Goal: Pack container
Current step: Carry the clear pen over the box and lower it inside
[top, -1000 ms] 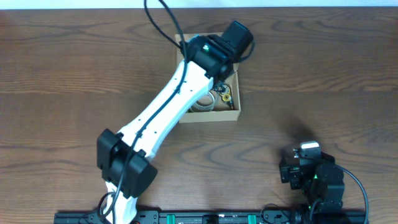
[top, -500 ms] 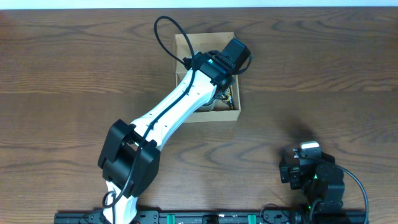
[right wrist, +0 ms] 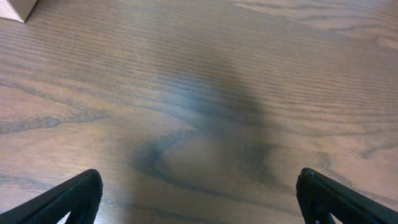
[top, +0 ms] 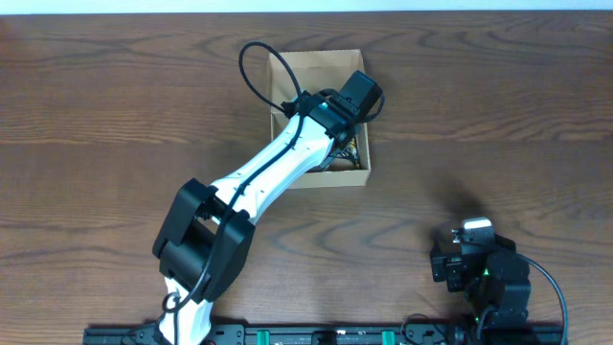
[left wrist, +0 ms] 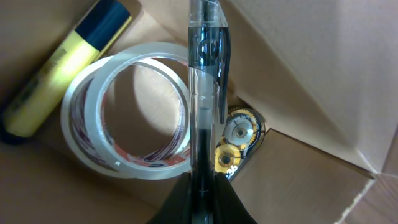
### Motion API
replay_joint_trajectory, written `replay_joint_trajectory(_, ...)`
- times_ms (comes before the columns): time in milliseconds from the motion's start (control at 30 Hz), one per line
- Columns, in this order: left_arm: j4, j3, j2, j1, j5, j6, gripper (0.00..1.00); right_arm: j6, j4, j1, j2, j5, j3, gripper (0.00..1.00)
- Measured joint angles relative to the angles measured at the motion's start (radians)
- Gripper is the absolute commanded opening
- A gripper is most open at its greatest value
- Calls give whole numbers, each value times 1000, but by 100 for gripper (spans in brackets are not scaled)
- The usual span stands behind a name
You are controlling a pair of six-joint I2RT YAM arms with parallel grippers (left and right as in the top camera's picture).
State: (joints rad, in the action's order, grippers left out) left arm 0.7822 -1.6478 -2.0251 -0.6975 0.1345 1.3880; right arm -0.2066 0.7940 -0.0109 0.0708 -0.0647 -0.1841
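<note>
The tan cardboard container (top: 316, 62) stands open at the table's far middle. My left gripper (left wrist: 202, 199) is inside it, shut on a clear pen with a dark clip (left wrist: 204, 93), held over the contents. In the left wrist view the box holds a clear tape roll (left wrist: 127, 121), a yellow highlighter with a dark cap (left wrist: 59, 71) and a correction-tape dispenser (left wrist: 239, 140). The box's wall (left wrist: 323, 68) rises at the right. My right gripper (right wrist: 199, 199) is open and empty over bare table at the near right (top: 469, 264).
The wooden table (top: 498, 125) surrounds the box. A corner of the box (right wrist: 15, 7) shows at the top left of the right wrist view. The left arm (top: 259, 182) stretches from the near edge to the box.
The left arm's wrist has drawn back and lower over the box, uncovering the box's far part. The right arm has not moved.
</note>
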Motion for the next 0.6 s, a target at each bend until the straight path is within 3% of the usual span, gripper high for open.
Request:
replay_joint_trajectory(367,-3,4,-1,0,0,14,20,0,0,0,0,0,0,99)
replay_joint_trajectory(600,-3,4,-1,0,0,23,22,0,0,0,0,0,0,99)
